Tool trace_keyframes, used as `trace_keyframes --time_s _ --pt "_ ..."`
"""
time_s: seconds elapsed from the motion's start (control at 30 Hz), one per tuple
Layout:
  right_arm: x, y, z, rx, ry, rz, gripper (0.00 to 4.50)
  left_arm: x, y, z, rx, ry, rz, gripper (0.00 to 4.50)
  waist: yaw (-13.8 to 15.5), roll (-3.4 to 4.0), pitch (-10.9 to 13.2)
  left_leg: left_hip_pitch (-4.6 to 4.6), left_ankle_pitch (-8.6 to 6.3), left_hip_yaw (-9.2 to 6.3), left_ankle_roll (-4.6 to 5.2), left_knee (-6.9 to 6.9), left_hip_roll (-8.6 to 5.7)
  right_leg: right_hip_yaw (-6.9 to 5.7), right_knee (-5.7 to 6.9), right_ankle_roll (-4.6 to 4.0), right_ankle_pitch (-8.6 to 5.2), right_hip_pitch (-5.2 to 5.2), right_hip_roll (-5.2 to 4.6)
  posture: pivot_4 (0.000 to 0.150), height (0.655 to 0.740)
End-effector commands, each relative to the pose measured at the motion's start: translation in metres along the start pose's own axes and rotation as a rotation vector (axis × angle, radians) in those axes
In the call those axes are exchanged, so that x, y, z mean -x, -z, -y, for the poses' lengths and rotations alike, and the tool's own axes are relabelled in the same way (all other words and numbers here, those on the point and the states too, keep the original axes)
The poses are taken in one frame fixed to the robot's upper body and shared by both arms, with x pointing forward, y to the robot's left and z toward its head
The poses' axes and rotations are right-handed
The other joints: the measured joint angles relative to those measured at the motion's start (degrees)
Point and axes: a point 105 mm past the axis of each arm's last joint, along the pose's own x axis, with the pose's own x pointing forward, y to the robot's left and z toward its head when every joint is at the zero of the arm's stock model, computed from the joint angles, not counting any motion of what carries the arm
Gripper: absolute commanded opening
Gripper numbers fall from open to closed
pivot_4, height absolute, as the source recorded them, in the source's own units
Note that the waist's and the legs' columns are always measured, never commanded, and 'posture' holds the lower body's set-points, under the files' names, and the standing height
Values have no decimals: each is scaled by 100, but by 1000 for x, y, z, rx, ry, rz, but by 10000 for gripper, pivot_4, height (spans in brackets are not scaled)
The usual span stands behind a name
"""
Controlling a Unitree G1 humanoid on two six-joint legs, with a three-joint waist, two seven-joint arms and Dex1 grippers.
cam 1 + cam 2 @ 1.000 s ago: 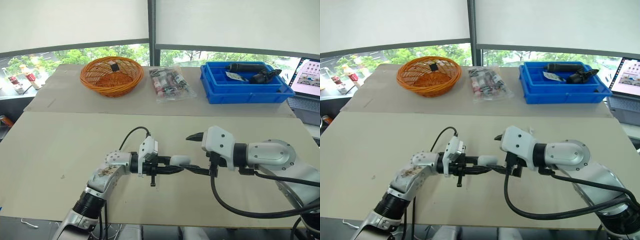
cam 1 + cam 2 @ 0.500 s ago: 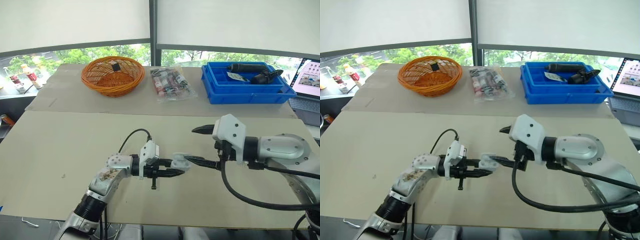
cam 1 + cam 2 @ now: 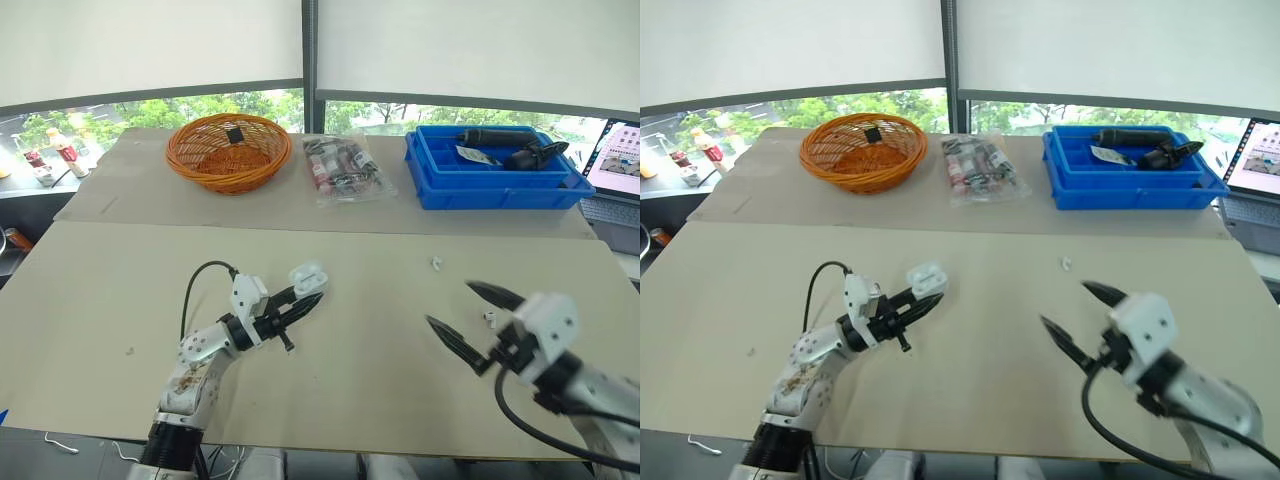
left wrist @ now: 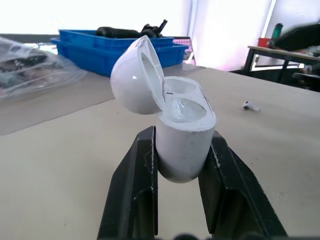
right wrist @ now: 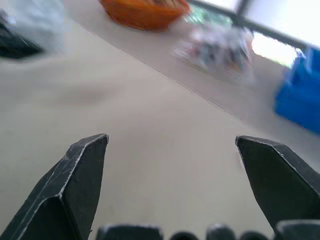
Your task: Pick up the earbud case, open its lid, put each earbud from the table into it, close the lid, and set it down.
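Observation:
The white earbud case [image 4: 182, 145] sits upright between the black fingers of my left gripper [image 3: 305, 298], which is shut on its body. Its lid [image 4: 136, 82] stands hinged open, and the inside looks empty. From the head view the case [image 3: 308, 277] is left of the table's middle, held just above the surface. One white earbud [image 3: 436, 264] lies on the table right of centre, and a second earbud [image 3: 489, 319] lies nearer the front. My right gripper [image 3: 462, 318] hangs open beside that second earbud, with nothing between its fingers [image 5: 82, 170].
An orange wicker basket [image 3: 225, 150], a clear bag of small items [image 3: 343, 168] and a blue bin [image 3: 490, 185] holding dark tools line the back of the table. A laptop [image 3: 620, 160] stands at the far right edge.
My right gripper has let go of the case lid and drawn back to the right and toward the front edge, still open. My left gripper has pulled left with the case, lid open.

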Motion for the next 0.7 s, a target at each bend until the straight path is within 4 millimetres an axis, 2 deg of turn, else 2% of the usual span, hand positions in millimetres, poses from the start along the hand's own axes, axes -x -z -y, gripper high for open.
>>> trace_keyframes --time_s 0.03,0.1,0.17,0.43,0.5,0.7 --pt "35 23 19 68 113 -70 45000 3 -11 -3 -55 -8 21 5921 -8 2 -1 7 0 0 0 0 1 -1 0 0 0 4 1 1500 7114" --pt "51 40 22 45 141 -127 45000 5 -10 -7 -59 -16 13 5921 -31 3 0 23 0 1 0 -4 2 0 1 -1 0 17 3 1500 7114" --pt "60 48 25 16 169 -146 45000 6 -9 -8 -60 -18 10 5921 -74 4 0 69 -1 3 1 -18 4 1 -6 -3 -2 62 5 1500 7114" --pt "61 63 23 -81 170 -173 45000 6 -8 -7 -56 -14 7 5921 -146 14 -5 88 -2 4 1 -25 5 4 -11 -4 -10 83 7 1500 7114" --pt "45 57 27 -47 184 -141 45000 7 -7 -7 -55 -15 0 5921 -150 13 -5 86 -2 4 1 -25 4 4 -13 -3 -10 83 6 1500 7114" --pt "-29 17 26 -31 161 5 45000 6 -7 -5 -57 -6 -15 5921 -186 21 -7 90 -2 3 1 -25 6 6 -5 -6 -7 80 11 1500 7114"
